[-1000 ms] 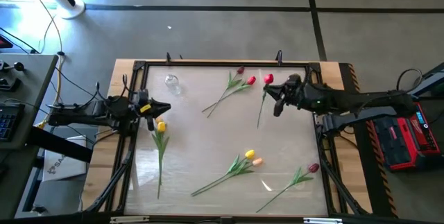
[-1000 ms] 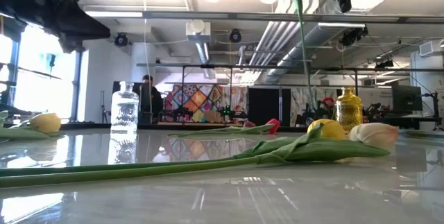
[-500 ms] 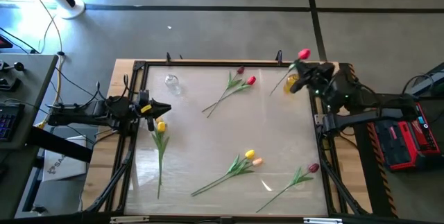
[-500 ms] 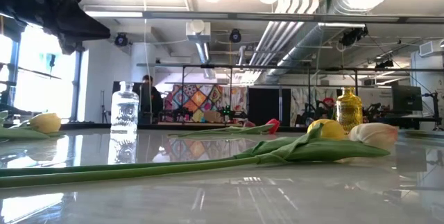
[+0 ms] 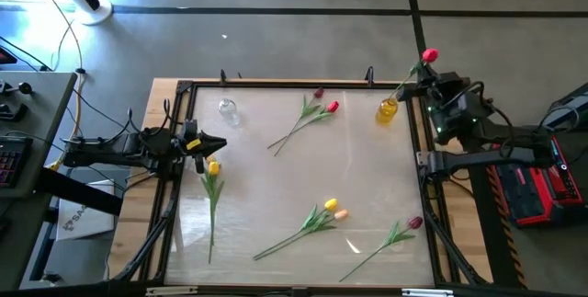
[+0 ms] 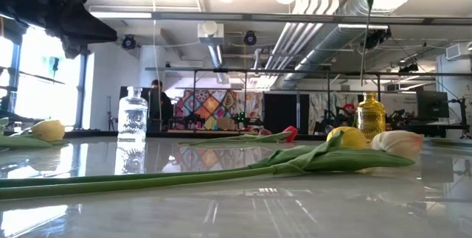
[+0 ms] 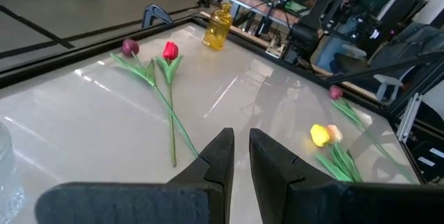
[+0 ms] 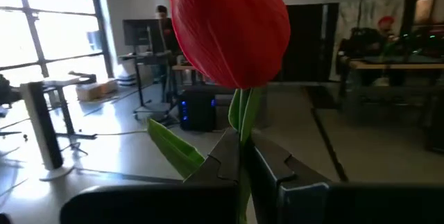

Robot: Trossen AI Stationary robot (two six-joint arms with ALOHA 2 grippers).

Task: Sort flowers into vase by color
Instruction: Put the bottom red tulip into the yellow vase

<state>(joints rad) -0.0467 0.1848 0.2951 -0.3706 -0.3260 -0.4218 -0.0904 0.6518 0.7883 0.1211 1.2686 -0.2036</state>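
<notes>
My right gripper (image 5: 425,74) is at the table's far right corner, shut on a red tulip (image 5: 429,55). The tulip's stem (image 6: 365,46) runs down to the mouth of the yellow vase (image 5: 388,109); whether its end is inside, I cannot tell. My left gripper (image 5: 220,142) waits at the left edge, fingers together with only a slit and nothing between them (image 7: 241,151). A yellow tulip (image 5: 213,167) lies just beside it. A clear glass vase (image 5: 227,109) stands far left. My right gripper pinches the red tulip's stem just below the head (image 8: 241,123) between its two fingers (image 8: 222,158). The fingers come roughly level from the table's right side and lie across the stem. The head stands above the fingers, and the stem hangs down toward the yellow vase.
A maroon tulip (image 5: 319,94) and a red tulip (image 5: 332,107) lie side by side at the far middle. A yellow and a peach tulip (image 5: 334,210) lie near the front, and another maroon one (image 5: 414,222) at the near right. A dark frame (image 5: 294,84) rims the table.
My right gripper has carried the red tulip up and toward the table's far right corner, turning from pointing down to level. The tulip, which hung over the table's far right part, now stands with its head up over the corner and its stem at the yellow vase.
</notes>
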